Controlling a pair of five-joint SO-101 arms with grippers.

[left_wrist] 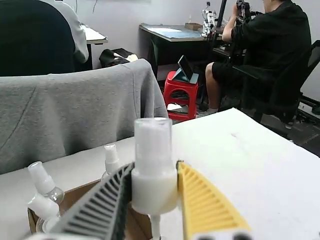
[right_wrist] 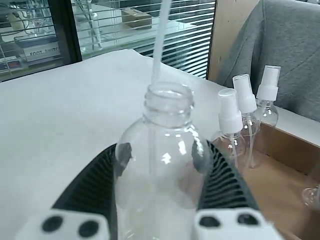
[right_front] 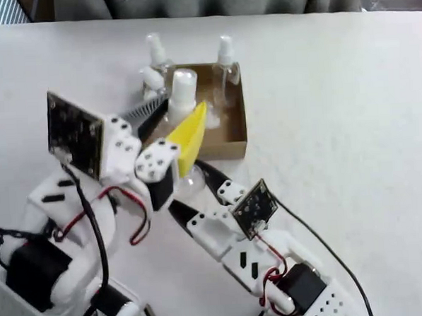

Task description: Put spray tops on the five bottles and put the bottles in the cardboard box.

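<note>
Right wrist view: right tool (right_wrist: 160,160) clamped on an uncapped clear bottle (right_wrist: 160,120), just outside the near wall of the cardboard box (right_wrist: 295,150). Directly above the bottle, left tool (left_wrist: 154,172) grips a white spray top (left_wrist: 152,145), its tube (right_wrist: 159,45) reaching the bottle's neck. Four capped bottles (right_wrist: 242,100) stand in the box.

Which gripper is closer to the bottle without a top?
Right. The right gripper grips the open bottle itself; the left gripper holds a spray top above its neck.
</note>
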